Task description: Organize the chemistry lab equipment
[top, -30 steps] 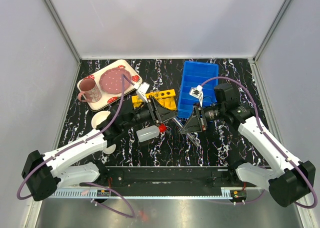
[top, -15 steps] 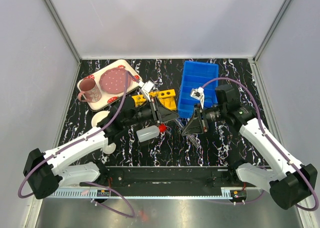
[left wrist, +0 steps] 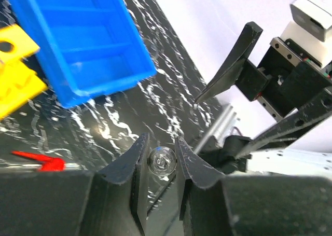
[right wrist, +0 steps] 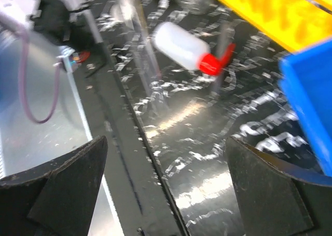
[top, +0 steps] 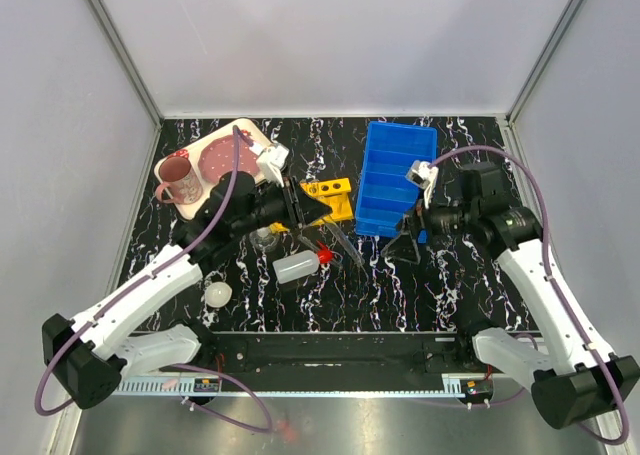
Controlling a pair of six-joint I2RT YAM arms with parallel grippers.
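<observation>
Handover: the right gripper (right wrist: 166, 142) is letting go; its fingers, pinched near the left arm's a moment ago, are now standing spread wide with nothing between them
Right arm: it is drawing back toward the blue bin (top: 395, 175) and is now well apart from the left arm
Left gripper (left wrist: 161, 141): it is pinching a thin clear test tube (left wrist: 162, 162), seen end-on as a small glass ring between the fingers, having tightened on it within the last second
Left arm: it is swinging away from the meeting point at mid-table, bringing its fingers just beside the yellow tube rack (top: 325, 197)
Test tube now: it is riding off the table in the left grip alone, not yet in any hole of the rack
Lying untouched: the squeeze bottle (top: 295, 268) is resting on its side, the glass flask (top: 265, 240) near it, and the small white dish (top: 217, 294) nearer the left edge
Meaning for the task: the pass between the arms is looking complete, and the tube is probably heading for a rack hole, which will call for tipping it upright first
</observation>
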